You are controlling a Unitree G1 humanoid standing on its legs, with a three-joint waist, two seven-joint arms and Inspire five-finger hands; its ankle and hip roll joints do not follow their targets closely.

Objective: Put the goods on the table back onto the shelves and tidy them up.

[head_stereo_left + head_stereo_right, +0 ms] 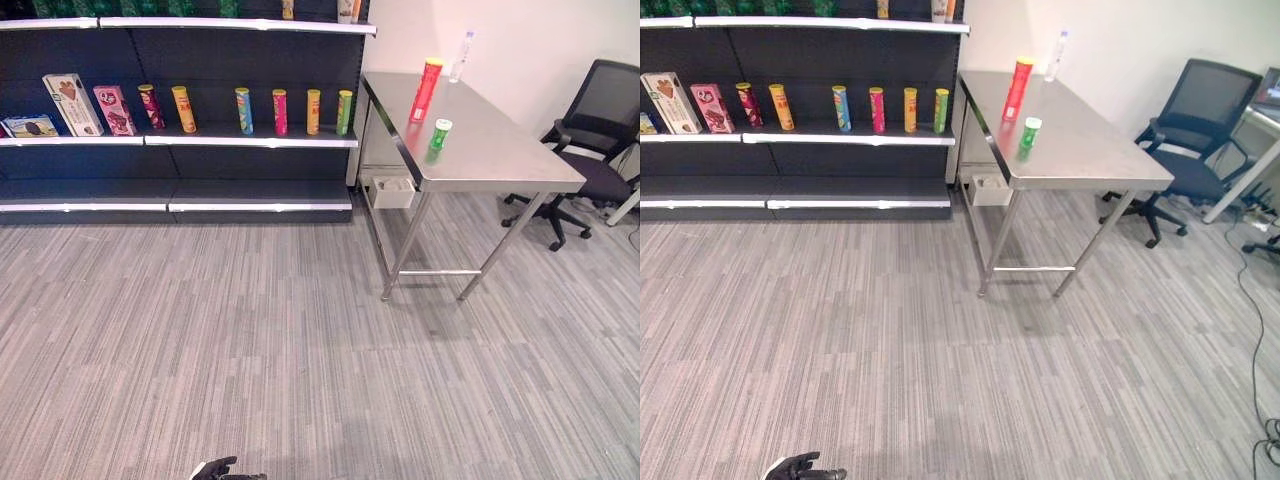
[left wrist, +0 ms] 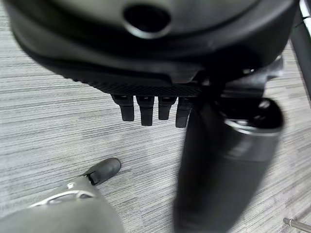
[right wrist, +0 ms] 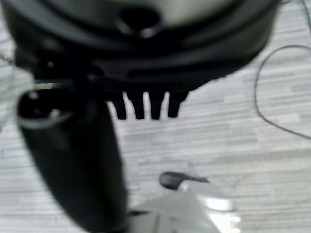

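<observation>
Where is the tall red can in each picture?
Left eye view: the tall red cylindrical can stands upright on the steel table, upper right.
Right eye view: it stands on the table, above centre.
Left wrist view: not in it.
Right wrist view: not in it.
Shared landmark: the small green can beside it.
</observation>
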